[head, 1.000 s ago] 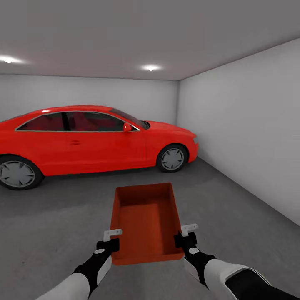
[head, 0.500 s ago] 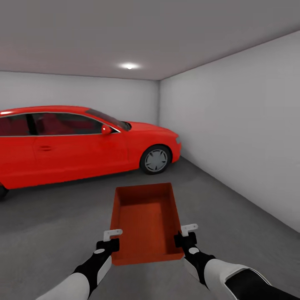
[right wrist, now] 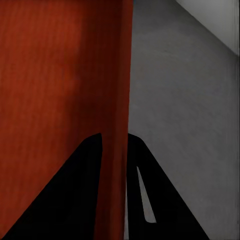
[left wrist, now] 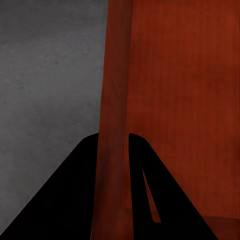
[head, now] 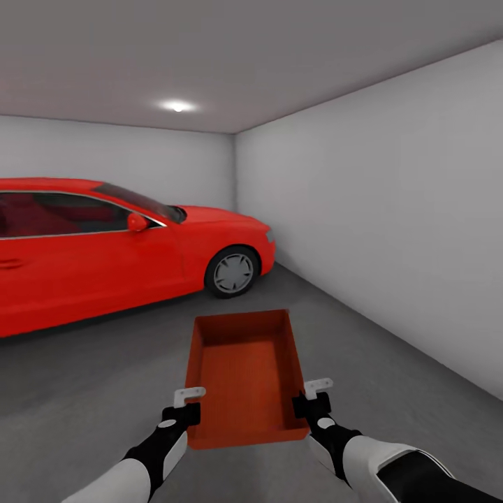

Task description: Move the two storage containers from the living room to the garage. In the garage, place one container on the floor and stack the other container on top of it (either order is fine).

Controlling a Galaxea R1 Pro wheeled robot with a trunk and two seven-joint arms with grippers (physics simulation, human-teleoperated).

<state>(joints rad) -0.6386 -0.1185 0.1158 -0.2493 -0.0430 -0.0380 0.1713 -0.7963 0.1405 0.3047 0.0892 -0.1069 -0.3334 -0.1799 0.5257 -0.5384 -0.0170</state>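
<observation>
— Any writing, label, brand or number to read anywhere?
— None. Checked the red car (head: 105, 251): no badge or plate legible. Checked the storage container (head: 244, 377): plain ribbed red-orange, unmarked. Same for the white walls (head: 377, 209) and concrete floor (head: 91, 377): bare, nothing printed.

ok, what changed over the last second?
The view swung right: the red car slid left in the head view and more of the right wall shows. Both claws, left and right, stay clamped on the storage container, unchanged between them.
</observation>
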